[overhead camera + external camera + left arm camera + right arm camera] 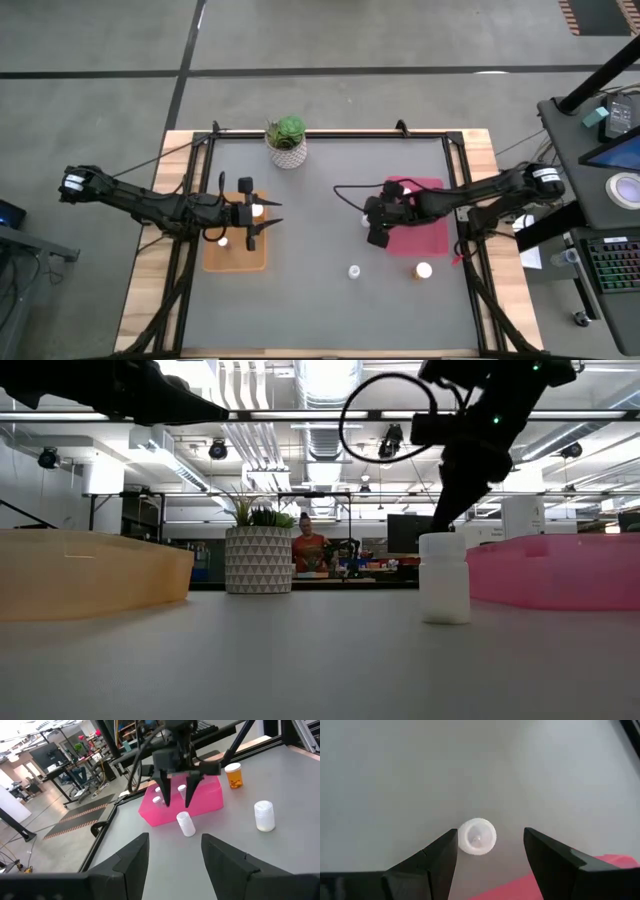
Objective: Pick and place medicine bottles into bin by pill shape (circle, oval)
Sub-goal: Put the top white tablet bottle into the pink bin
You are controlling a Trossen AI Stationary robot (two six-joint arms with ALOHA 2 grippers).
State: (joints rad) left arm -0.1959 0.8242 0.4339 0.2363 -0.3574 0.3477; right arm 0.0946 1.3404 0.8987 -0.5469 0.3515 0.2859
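Observation:
My right gripper (490,837) is open and points down beside the pink bin (425,235). It hangs over a slim white-capped bottle (477,836). The bottle stands on the table between the two fingers and apart from both. The left wrist view shows this gripper (176,797) just above the bottle (185,824). My left gripper (262,212) is open and empty over the orange bin (235,255), which holds two white-capped bottles (223,241). A white bottle (354,271) and an orange bottle (424,270) stand on the table nearer the front edge.
A potted green plant (287,140) stands at the far edge of the table. The pink bin holds a few bottles (157,800). A person (305,545) is in the room far behind the table. The grey mat between the two bins has white-capped bottles on it.

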